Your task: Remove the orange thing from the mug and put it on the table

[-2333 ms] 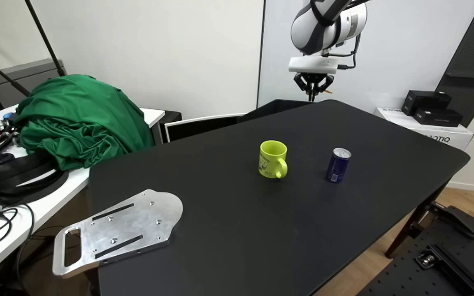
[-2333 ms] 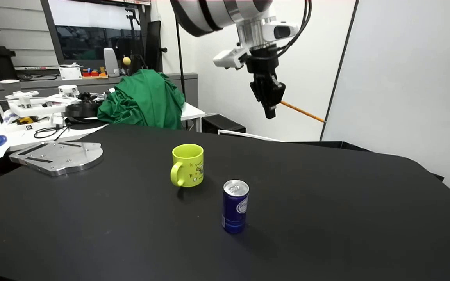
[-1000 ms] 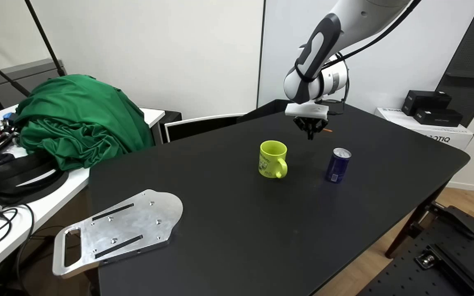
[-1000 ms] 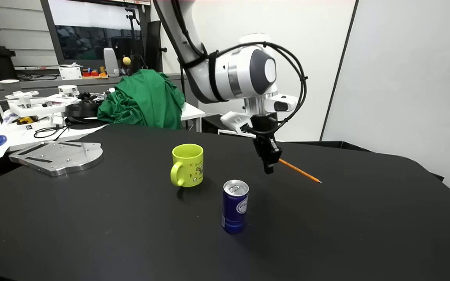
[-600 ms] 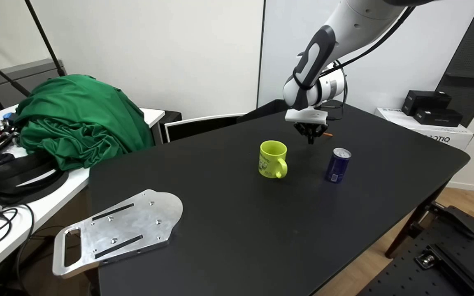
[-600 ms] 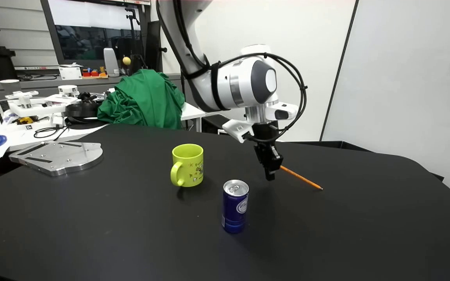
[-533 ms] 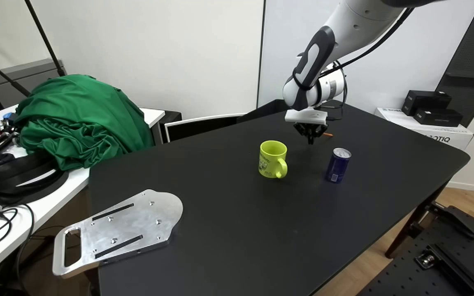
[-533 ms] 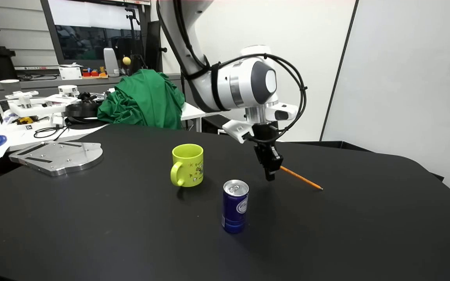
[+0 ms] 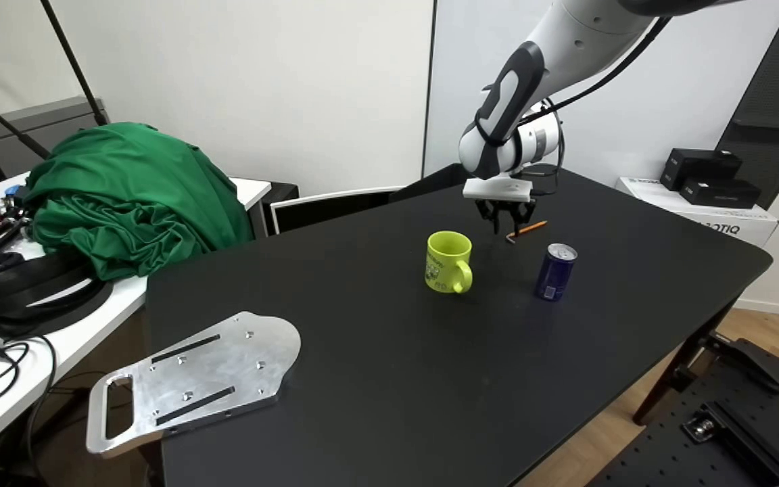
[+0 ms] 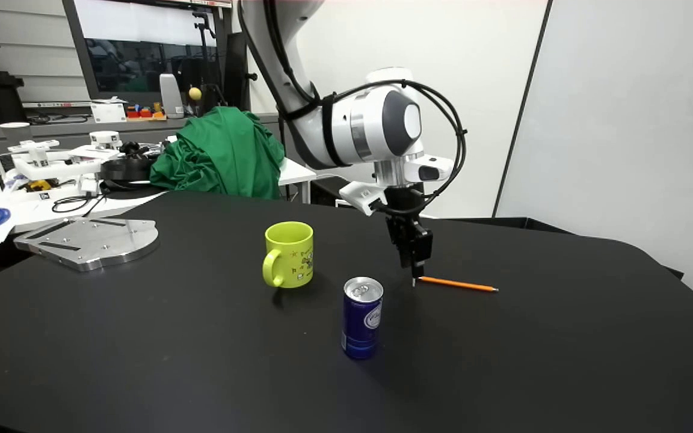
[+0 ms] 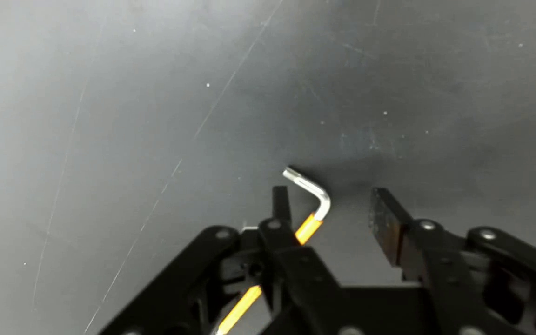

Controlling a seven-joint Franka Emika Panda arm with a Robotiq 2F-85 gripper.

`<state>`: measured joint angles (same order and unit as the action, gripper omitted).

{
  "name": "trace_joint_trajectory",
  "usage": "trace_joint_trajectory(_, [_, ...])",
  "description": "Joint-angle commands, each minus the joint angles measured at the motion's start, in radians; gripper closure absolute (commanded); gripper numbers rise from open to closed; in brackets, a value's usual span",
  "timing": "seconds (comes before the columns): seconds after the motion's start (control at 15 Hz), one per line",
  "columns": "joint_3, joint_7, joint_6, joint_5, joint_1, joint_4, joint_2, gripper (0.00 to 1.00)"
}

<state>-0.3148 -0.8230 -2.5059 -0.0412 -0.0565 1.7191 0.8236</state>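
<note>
The orange thing is a slim L-shaped key with an orange shaft [image 9: 530, 228] and bare silver ends; in an exterior view its orange shaft [image 10: 458, 283] lies along the black table [image 10: 172, 349]. My gripper [image 10: 417, 273] is just above its bent end. In the wrist view my gripper [image 11: 331, 195] is open, with the silver bend between the fingers; the orange shaft [image 11: 308, 229] passes under the left finger, which hides part of it. I cannot tell whether that finger touches it. The yellow-green mug [image 9: 448, 264] stands upright, apart from the gripper, also in an exterior view [image 10: 289, 258].
A dark blue can [image 9: 556, 274] stands near the gripper, beside the mug; it also shows in an exterior view [image 10: 363, 319]. A silver metal plate [image 9: 214, 372] lies at the table's edge. A green cloth [image 9: 132, 203] lies on the cluttered white desk.
My gripper came down to the table with the orange key held tilted. Since half a second ago it has opened and shifted slightly, and the key has dropped flat onto the table.
</note>
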Motion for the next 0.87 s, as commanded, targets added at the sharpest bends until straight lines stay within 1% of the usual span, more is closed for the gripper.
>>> trace_joint_trajectory(0.0, [-0.016, -0.011, 0.051, 0.001, 0.031, -0.008, -0.033, 0.21])
trace_joint_trajectory(0.07, [-0.016, -0.010, 0.050, -0.002, 0.039, 0.002, -0.049, 0.13])
trace_joint_trajectory(0.2, [-0.014, -0.008, 0.051, -0.007, 0.056, 0.027, -0.087, 0.02])
trace_joint_trajectory(0.4, [-0.021, -0.013, 0.057, -0.032, 0.096, 0.072, -0.148, 0.00])
trace_joint_trajectory(0.47, [-0.003, -0.001, 0.041, -0.013, 0.063, 0.011, -0.082, 0.00])
trace_joint_trajectory(0.8, [-0.001, 0.000, 0.043, -0.015, 0.064, 0.015, -0.082, 0.00])
